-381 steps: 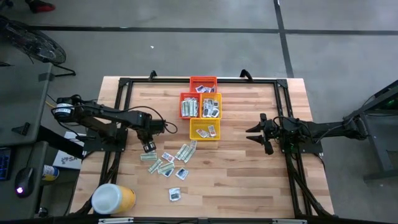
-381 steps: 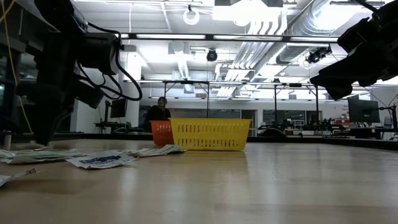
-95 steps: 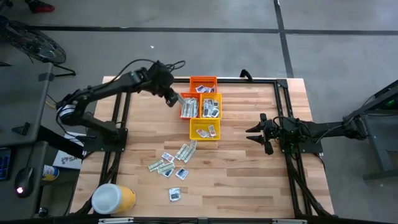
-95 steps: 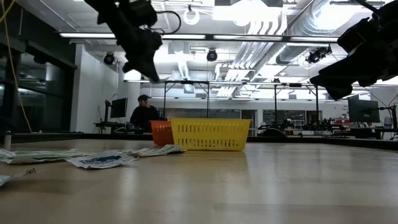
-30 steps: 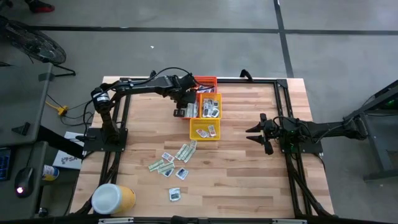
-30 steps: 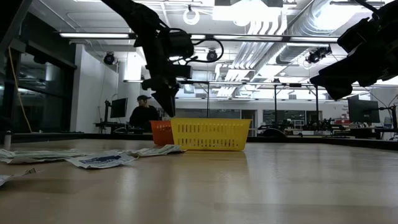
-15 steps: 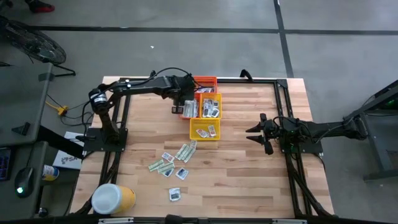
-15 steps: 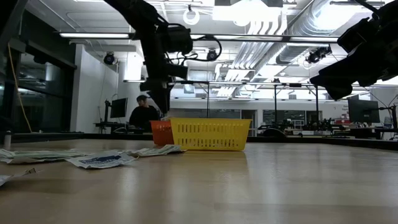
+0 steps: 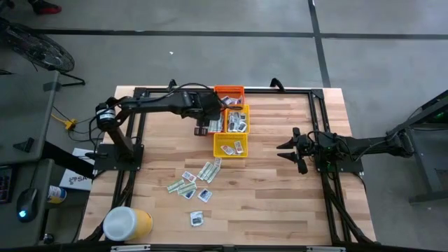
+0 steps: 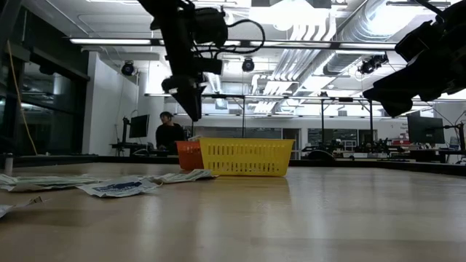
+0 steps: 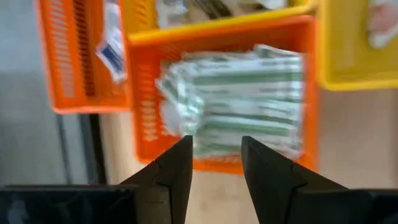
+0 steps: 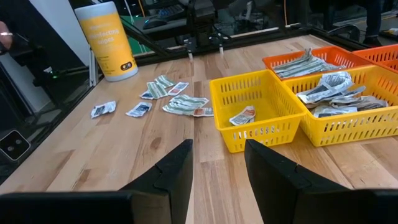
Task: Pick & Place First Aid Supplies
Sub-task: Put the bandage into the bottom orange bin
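My left gripper is open and holds nothing. It hangs above the near left edge of an orange basket in which several green-and-white strips lie. In the low view the left gripper is well above the baskets. Loose packets lie flat on the wood near the table's middle left, also seen as packets in the right wrist view. My right gripper waits open above the table's right side, touching nothing.
Another orange basket stands at the far edge, a yellow basket of white packets beside the strips, and a second yellow basket nearer. A big yellow tub stands at the near left corner. A person sits beyond the table.
My left gripper has risen above the orange basket of strips, moving from the loose packets to over its near left edge. Its arm has reached out toward the table's far side. The right arm has kept still.
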Robot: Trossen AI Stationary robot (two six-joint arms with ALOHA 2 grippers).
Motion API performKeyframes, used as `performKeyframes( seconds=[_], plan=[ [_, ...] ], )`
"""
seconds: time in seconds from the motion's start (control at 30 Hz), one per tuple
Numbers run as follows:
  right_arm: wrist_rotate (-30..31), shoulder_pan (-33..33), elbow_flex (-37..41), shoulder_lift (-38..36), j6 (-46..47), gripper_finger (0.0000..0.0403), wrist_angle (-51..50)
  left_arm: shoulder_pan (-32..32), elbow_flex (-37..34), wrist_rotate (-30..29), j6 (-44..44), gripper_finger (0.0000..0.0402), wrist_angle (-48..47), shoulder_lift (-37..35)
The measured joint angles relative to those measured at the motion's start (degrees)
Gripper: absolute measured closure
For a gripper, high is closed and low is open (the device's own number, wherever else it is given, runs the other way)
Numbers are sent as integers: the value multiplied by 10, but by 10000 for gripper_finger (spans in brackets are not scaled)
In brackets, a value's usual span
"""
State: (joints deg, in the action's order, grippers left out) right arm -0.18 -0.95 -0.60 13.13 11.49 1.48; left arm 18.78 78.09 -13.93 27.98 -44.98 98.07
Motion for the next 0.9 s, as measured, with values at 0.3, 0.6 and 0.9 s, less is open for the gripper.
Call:
performKeyframes(
  seconds=[0.3,0.6,0.9],
  plan=[
    [0,0,0,0,0,263,0,-28,0,85,-191,267,-56,-22],
    [0,0,0,0,0,263,0,-85,-6,166,-174,268,-121,-24],
    [0,0,0,0,0,263,0,-161,-52,190,-45,268,-51,-24]
  ],
)
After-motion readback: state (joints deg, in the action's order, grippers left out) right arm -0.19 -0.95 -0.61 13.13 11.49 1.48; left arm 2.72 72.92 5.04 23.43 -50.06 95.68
